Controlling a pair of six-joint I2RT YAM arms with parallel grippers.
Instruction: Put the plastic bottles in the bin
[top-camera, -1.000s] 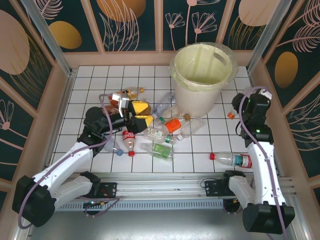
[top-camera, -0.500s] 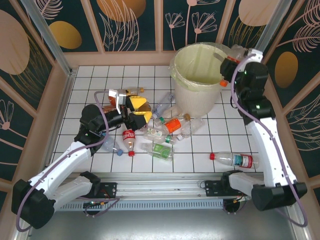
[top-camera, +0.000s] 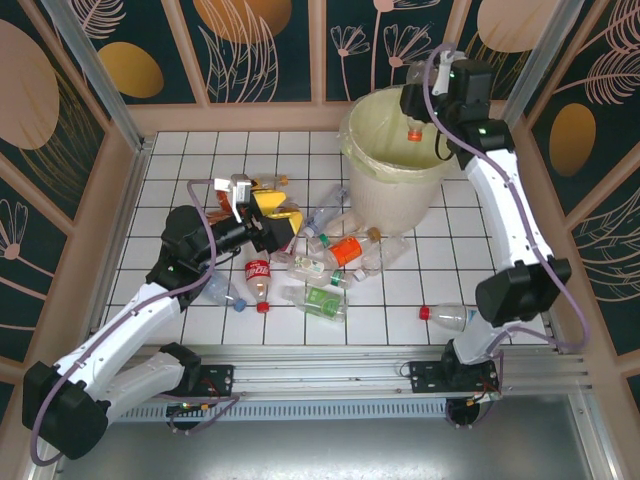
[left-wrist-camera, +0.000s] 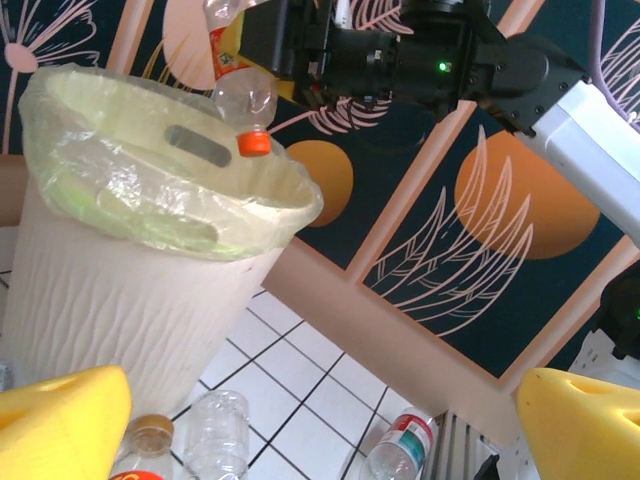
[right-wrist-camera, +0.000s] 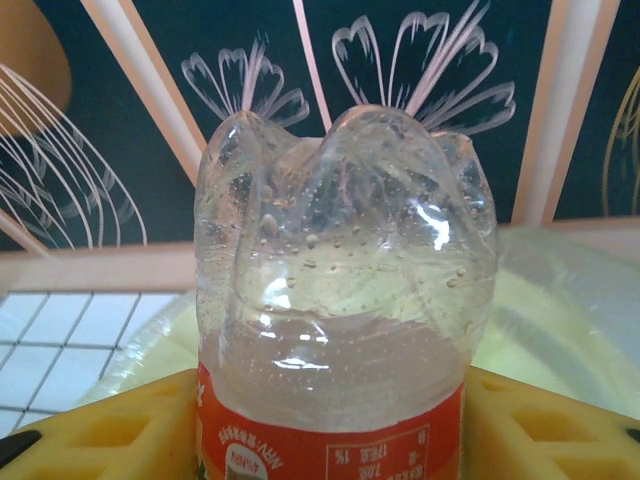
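R gripper (top-camera: 417, 100) clamped on orange-label bottle (right-wrist-camera: 340, 300), cap hanging down (base up toward wrist cam), w/ bin (top-camera: 400, 190) directly beneath it. L gripper (top-camera: 272, 222) spread wide, empty; loose bottles (top-camera: 318, 272) just below it.

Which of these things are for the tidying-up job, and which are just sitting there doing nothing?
For the job:
- the bin
- the orange-capped bottle, held over the bin by the right end effector
- the pile of bottles on the tiles
- the lone bottle near the right arm's base

Just there:
- the white tiled table
- the flower-patterned walls
- the metal rail
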